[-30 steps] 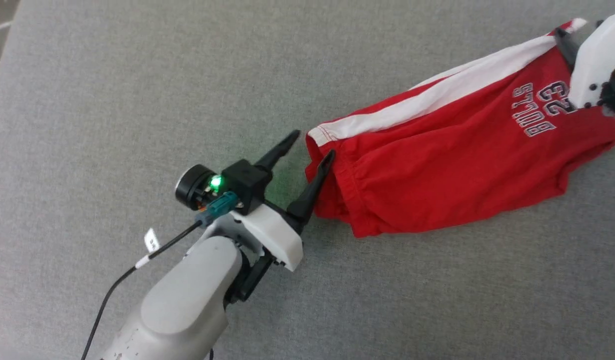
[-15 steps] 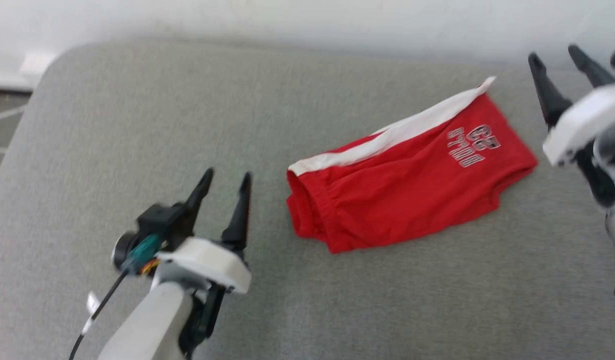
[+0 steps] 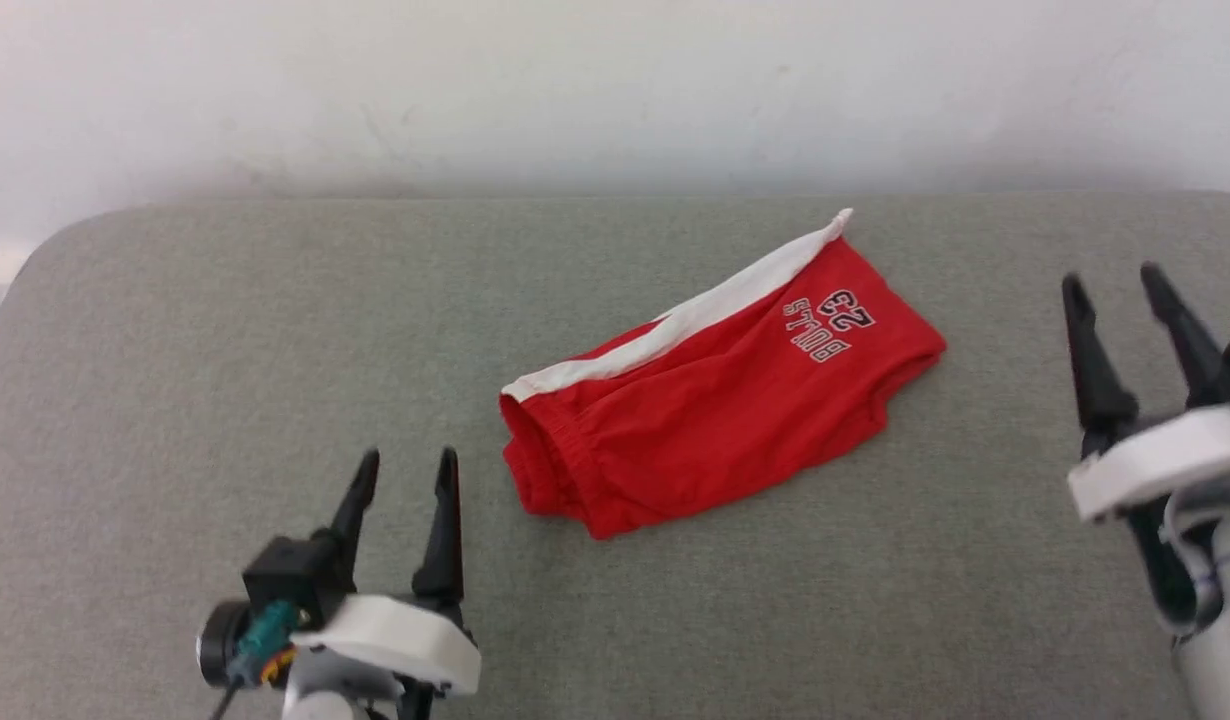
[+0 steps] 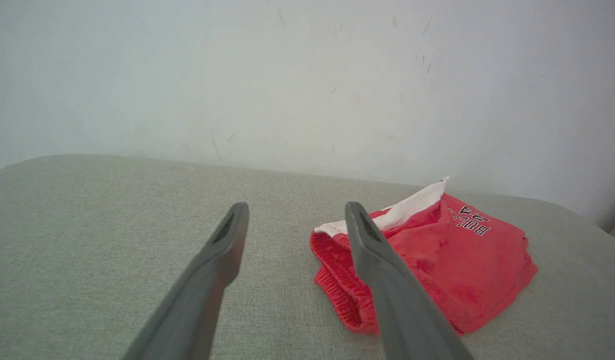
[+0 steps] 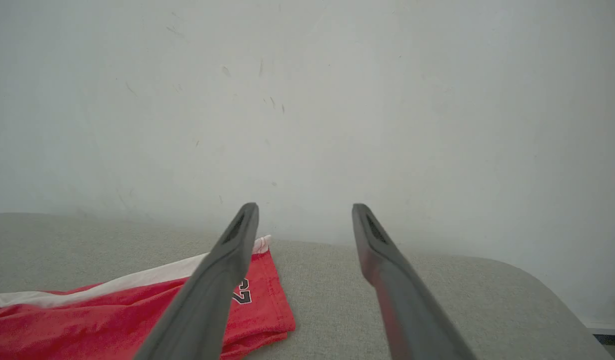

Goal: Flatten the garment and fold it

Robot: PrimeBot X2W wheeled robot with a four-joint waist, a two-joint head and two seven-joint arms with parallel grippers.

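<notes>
both grippers, left (image 3: 403,478) and right (image 3: 1115,288), gaping and empty; garment (image 3: 715,400) looks light and floppy, so I'd pinch the waistband corners.

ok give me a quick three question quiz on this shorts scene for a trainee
1. True or false: the left hand is gripping the red shorts.
2. In the head view, which edge of the shorts carries the white stripe? A) the far edge B) the near edge C) the waistband end
3. Fill in: the print reads BULLS ___.

Key: 1 false, it is open and apart from them; 2 A; 3 23.
</notes>
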